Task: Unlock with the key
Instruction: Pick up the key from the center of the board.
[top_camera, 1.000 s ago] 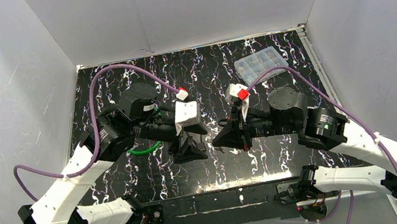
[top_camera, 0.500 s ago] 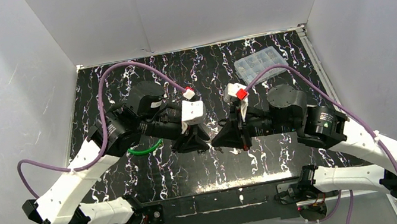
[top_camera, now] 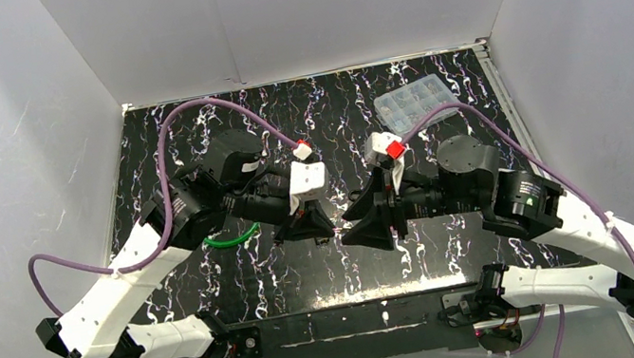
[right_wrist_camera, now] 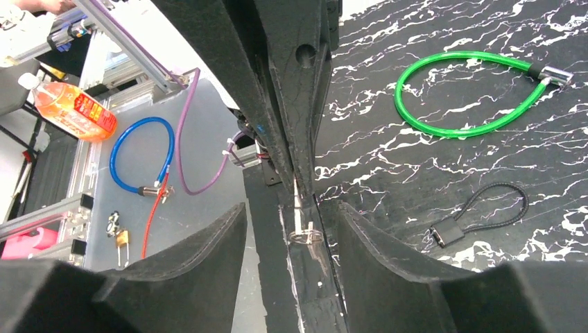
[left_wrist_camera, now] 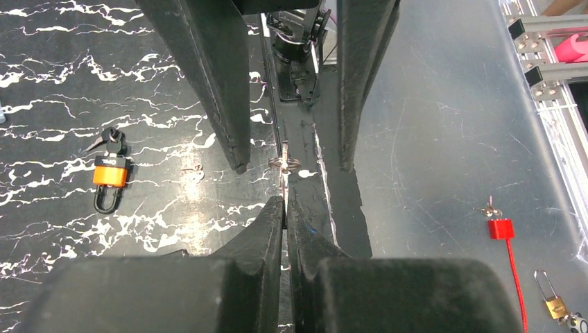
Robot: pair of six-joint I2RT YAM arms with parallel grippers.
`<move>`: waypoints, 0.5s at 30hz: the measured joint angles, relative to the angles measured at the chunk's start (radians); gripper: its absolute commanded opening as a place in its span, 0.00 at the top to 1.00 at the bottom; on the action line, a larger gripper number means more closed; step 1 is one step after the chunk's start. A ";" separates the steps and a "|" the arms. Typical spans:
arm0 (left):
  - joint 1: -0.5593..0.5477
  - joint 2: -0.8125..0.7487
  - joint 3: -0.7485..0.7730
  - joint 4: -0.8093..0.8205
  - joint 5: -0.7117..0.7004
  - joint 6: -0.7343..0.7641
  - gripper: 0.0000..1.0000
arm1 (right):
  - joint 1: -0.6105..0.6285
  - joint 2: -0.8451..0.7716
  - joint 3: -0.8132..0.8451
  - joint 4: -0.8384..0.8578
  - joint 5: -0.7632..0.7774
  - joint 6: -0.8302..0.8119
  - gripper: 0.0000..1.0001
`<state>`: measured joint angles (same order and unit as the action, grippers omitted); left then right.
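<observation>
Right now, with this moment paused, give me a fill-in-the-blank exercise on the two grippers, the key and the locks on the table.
1. The left gripper is ____ on the small metal key with a wire ring.
2. The right gripper has jaws that stand ____, one on either side of that key.
3. The small padlock lying on the black marbled table has an ____ body.
4. The looped plastic-coated cable lock is ____ in colour.

Missing words: shut; open; orange; green.
</observation>
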<state>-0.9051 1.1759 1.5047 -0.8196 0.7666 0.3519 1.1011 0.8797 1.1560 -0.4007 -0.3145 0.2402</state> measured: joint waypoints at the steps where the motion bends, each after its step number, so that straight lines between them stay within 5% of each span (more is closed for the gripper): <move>1: 0.000 0.000 0.000 0.000 0.000 0.000 1.00 | 0.000 -0.004 0.000 0.000 0.000 0.001 0.42; 9: 0.000 0.000 0.004 0.000 0.000 -0.008 1.00 | 0.000 -0.026 -0.033 0.014 0.001 0.012 0.45; 15: 0.000 0.000 0.011 0.001 0.000 -0.016 1.00 | 0.000 -0.011 -0.042 0.034 0.005 0.019 0.63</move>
<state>-0.9051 1.1763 1.5161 -0.8181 0.7666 0.3359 1.1011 0.8683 1.1141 -0.3672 -0.3093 0.2589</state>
